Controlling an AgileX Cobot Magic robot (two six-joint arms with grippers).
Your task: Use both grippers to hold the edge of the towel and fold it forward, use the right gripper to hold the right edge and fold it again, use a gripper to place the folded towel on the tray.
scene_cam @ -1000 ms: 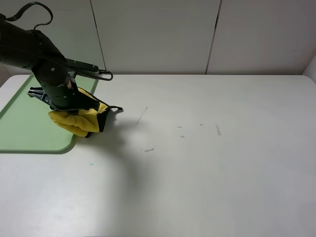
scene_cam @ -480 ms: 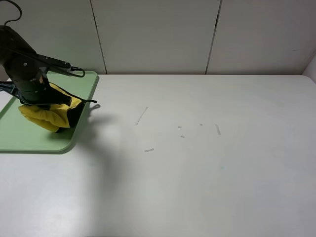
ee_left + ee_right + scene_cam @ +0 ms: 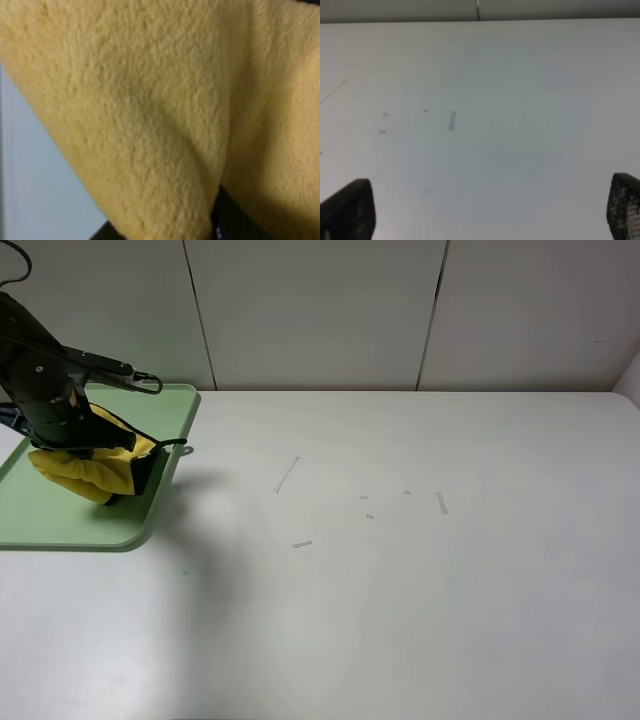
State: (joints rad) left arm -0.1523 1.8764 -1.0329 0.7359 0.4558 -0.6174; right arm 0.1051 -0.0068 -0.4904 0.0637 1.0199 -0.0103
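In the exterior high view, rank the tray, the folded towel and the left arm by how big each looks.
1. Tray, though partly cut off and covered.
2. Left arm, nearer the camera, so unsure.
3. Yellow towel, bunched in the left gripper.

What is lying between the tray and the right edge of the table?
Only bare white table with a few small tape scraps, as the high view shows. The tray sits far left, under the towel that the left gripper holds.

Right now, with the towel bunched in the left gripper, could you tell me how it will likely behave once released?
The towel sags in soft folds below the left gripper, so it is probably floppy and may loosen on the tray. Its plush pile, close in the left wrist view, suggests it grips rather than slides. It is unlikely to roll.
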